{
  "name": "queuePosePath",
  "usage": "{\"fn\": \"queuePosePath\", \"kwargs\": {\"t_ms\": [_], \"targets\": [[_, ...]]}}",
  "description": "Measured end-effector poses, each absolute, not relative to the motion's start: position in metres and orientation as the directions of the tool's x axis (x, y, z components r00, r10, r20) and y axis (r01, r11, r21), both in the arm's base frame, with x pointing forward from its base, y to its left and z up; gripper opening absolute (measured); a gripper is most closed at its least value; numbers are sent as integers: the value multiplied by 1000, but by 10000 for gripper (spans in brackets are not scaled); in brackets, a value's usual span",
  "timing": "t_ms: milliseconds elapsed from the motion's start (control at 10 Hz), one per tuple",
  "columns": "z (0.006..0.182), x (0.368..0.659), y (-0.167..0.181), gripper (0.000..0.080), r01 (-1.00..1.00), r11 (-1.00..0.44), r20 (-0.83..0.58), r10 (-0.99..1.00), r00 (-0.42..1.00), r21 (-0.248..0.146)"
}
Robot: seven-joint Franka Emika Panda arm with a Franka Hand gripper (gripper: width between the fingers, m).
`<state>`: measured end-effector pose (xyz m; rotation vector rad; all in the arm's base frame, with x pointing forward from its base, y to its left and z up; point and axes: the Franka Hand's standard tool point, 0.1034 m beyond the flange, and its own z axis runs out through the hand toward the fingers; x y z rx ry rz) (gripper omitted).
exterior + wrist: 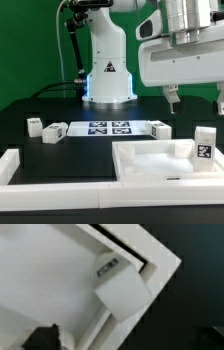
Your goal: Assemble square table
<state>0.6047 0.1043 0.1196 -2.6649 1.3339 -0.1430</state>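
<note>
One two-finger gripper (pixel 197 99): fingers spread wide, holding nothing | large white plastic square slab with raised rim (pixel 150 162): directly beneath the hand, apart from it | short white tagged leg post (pixel 203 146): upright on the slab by its rim, below the fingers, untouched | three more white leg posts (pixel 53 131): farther from the hand, around the flat white marker board (pixel 108 128)

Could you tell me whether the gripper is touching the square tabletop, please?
Apart. The exterior view shows the open gripper hanging above the square tabletop, with dark background visible between its fingertips and the rim.
</note>
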Motion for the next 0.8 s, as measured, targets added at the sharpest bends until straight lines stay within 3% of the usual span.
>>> {"fn": "queuePosePath", "kwargs": {"t_ms": [500, 800], "targets": [[117, 599, 109, 648, -522, -838, 78, -538, 840, -161], [102, 575, 118, 648, -377, -917, 63, -387, 920, -131]]}}
